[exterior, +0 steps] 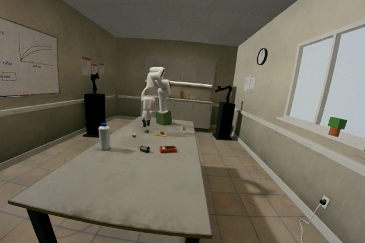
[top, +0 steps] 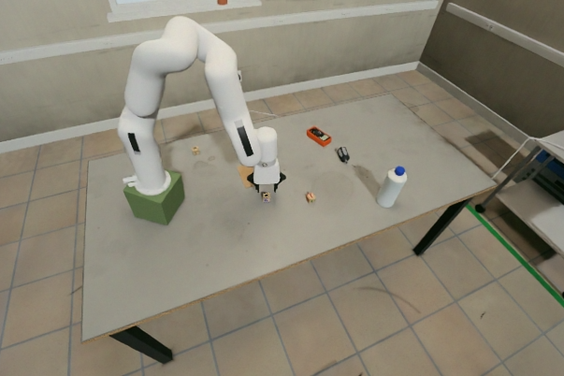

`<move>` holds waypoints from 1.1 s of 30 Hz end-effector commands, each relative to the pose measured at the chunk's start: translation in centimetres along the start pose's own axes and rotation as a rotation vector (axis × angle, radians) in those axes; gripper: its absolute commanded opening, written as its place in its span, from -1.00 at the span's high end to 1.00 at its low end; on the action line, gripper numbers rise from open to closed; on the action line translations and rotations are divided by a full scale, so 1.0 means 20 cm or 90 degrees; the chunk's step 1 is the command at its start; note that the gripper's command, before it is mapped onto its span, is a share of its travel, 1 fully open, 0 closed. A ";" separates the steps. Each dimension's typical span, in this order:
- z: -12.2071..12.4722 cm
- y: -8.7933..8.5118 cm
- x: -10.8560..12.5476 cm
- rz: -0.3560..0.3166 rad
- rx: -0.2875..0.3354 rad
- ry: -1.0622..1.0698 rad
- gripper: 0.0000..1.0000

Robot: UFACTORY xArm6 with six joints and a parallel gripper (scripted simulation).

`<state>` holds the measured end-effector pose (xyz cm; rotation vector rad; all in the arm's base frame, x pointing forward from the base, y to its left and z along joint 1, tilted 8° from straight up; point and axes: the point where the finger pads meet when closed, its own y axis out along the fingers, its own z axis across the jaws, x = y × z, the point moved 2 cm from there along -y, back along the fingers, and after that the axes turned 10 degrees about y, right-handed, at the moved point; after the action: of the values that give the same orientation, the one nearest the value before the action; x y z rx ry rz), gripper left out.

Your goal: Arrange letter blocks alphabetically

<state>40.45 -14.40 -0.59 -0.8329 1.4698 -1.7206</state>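
Small wooden blocks lie on the table. One block (top: 266, 196) is right under my gripper (top: 266, 189); it also shows in the exterior view (exterior: 146, 130), with the gripper (exterior: 146, 123) a little above it. The gripper's fingers are partly open with nothing between them. A second block (top: 310, 197) lies to the right of it. A third block (top: 195, 150) lies far back near the arm. The brown mat (top: 244, 178) is mostly hidden behind the gripper; in the exterior view the mat (exterior: 160, 134) carries a fourth block (exterior: 163, 132). The letters are too small to read.
The arm stands on a green base (top: 155, 198) at the table's left. An orange device (top: 319, 136), a small black object (top: 342, 154) and a white bottle with a blue cap (top: 391, 187) stand to the right of the blocks.
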 end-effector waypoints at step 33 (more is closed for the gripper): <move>0.01 0.13 0.00 0.000 0.003 0.000 -0.38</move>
<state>40.77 -14.61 -3.18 -0.8332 1.4690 -1.7218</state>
